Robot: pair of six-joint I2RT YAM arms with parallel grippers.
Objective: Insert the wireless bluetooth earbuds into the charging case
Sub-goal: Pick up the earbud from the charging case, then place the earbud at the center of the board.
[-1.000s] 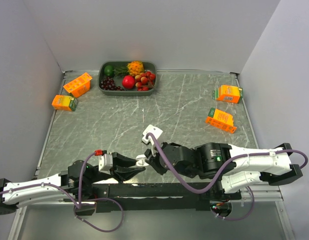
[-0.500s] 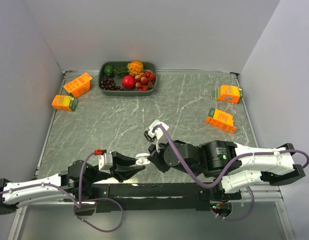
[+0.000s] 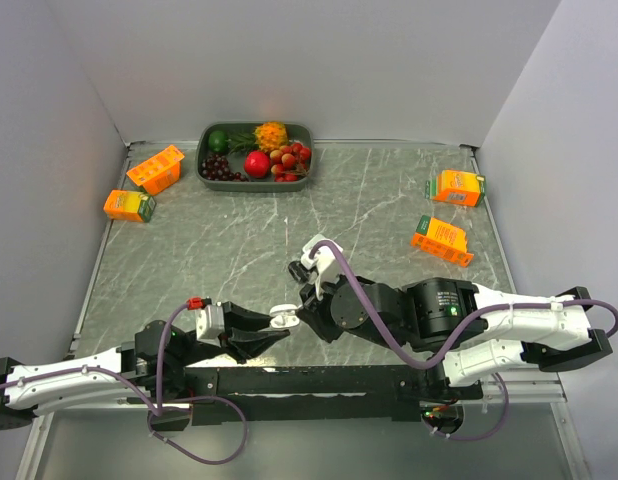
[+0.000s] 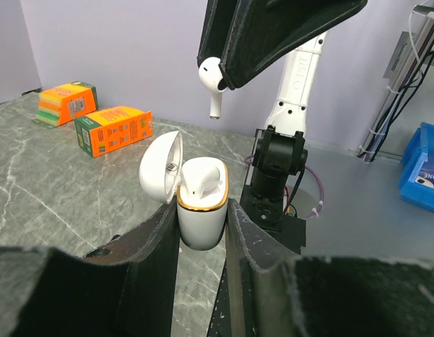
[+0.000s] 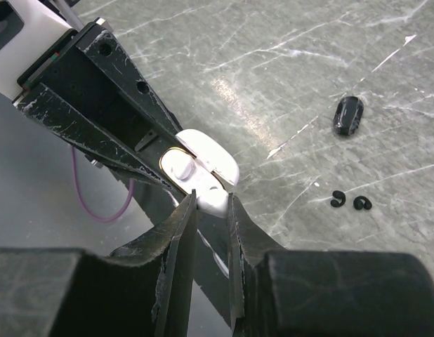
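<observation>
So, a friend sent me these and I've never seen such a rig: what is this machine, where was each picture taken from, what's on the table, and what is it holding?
These are two robot arms bolted at the near edge of a marble-patterned table. One picture comes from a fixed camera above and behind them. The other two come from a small camera on each wrist, so each shows its own fingers. The left gripper is shut on a white charging case, its lid open, with what looks like one bud already inside. The right gripper pinches a white earbud just above it. Also on the table: orange cartons, a tray of fruit, and a few small black pieces.
</observation>
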